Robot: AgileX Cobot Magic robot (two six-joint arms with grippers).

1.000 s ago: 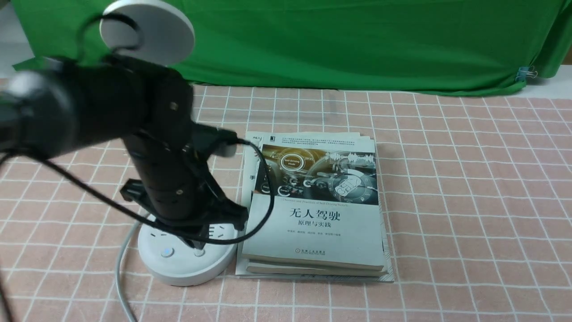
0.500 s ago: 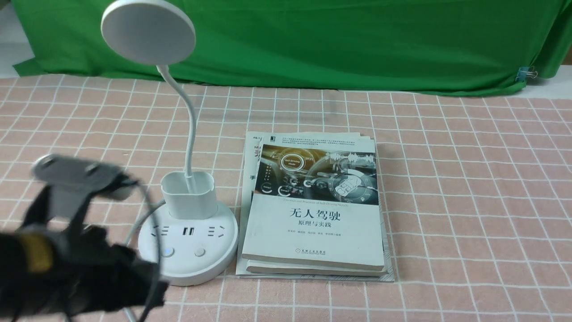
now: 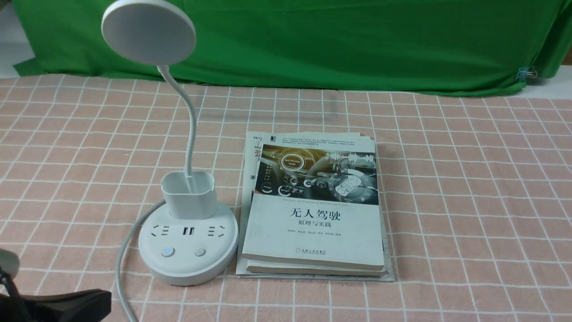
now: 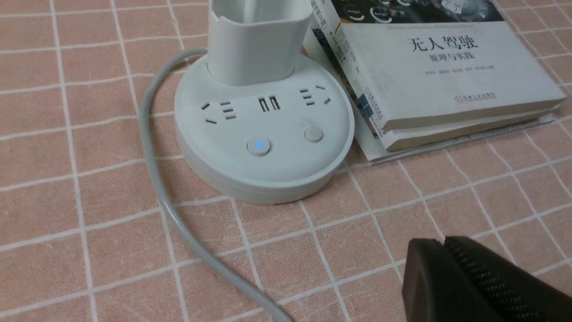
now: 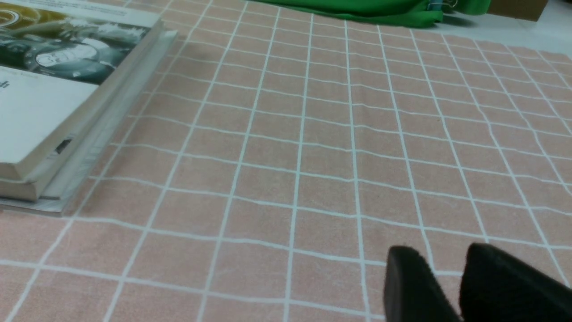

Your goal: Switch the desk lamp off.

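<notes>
The white desk lamp stands left of centre: flat disc head, thin gooseneck, cup-shaped holder and round base with sockets. Two small buttons sit on the base front; the left button glows blue, the right button is unlit. The white cord curls off the base's left. My left gripper is shut and empty, hovering over the cloth in front of the base, apart from it. My right gripper is slightly open and empty over bare cloth.
A stack of books lies flat against the lamp base's right side, also showing in the right wrist view. A pink checked cloth covers the table. A green backdrop hangs behind. Part of my left arm shows at the lower left corner.
My left arm has pulled back from over the lamp base, down and left to the lower left corner. The whole lamp is now uncovered. The lamp and books have not moved.
</notes>
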